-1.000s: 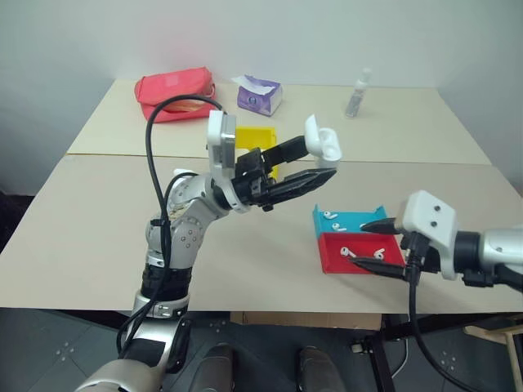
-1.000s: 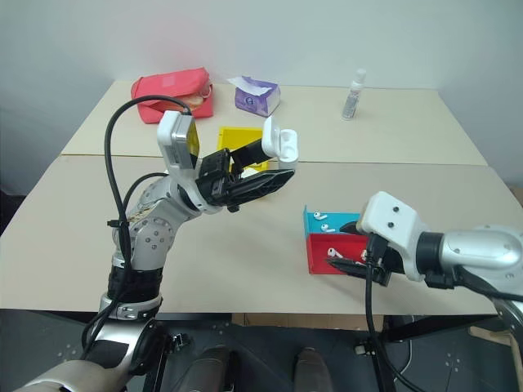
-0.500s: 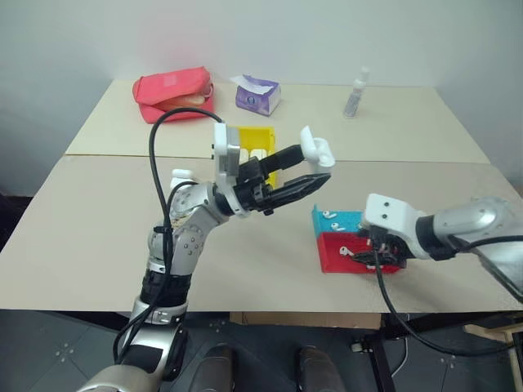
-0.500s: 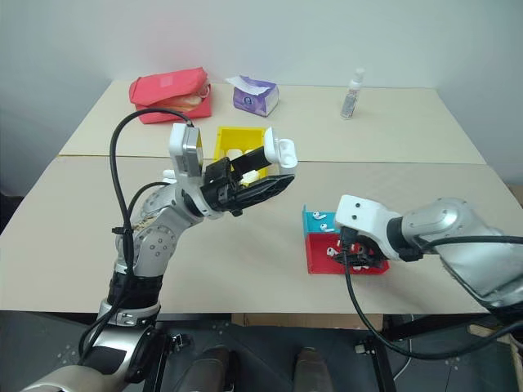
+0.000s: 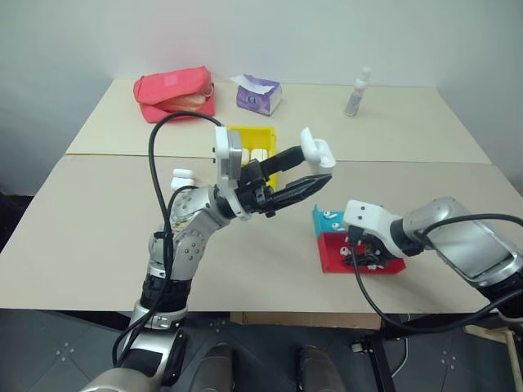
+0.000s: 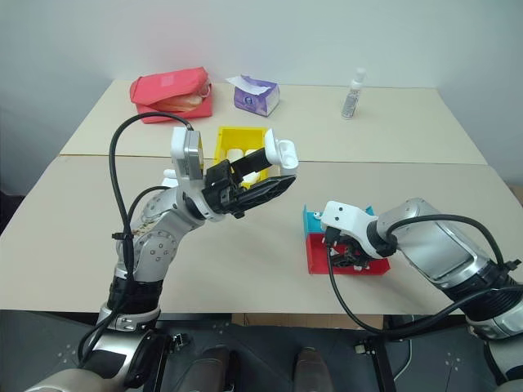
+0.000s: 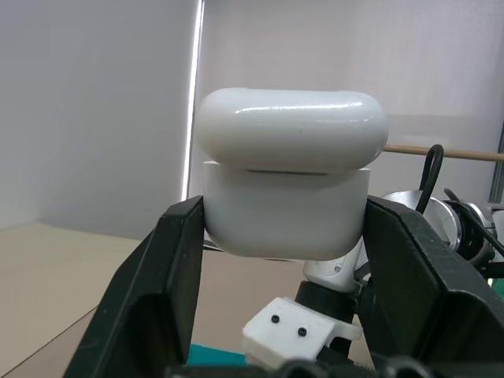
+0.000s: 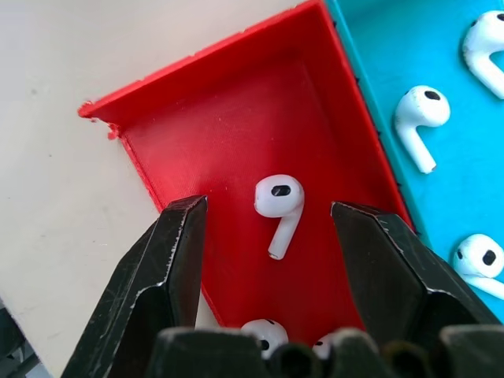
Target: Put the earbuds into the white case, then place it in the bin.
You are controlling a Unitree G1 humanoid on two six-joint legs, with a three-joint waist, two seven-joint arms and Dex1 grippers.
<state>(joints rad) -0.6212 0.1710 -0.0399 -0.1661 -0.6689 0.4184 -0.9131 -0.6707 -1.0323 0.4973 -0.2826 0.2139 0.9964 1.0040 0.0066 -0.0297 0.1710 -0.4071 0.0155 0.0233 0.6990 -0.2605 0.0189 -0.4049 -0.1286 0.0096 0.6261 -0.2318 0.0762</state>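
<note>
Down and forward swings the right gripper (image 8: 268, 236), jaws wide astride one earbud (image 8: 278, 201) in the red tray (image 8: 213, 134). It looks tiny, light, glossy, slippery: pinch across its bulb. Left gripper (image 7: 287, 252) holds the white case (image 7: 287, 185) aloft, lid open.

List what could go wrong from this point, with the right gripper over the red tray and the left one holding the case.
1. The right gripper is open with an earbud lying between its fingers; closing off-centre could flick it across the red tray.
2. More earbuds lie near the finger bases and could get nudged.
3. The white case, pinched by its sides in the left gripper above the table, might slip during insertion.
</note>
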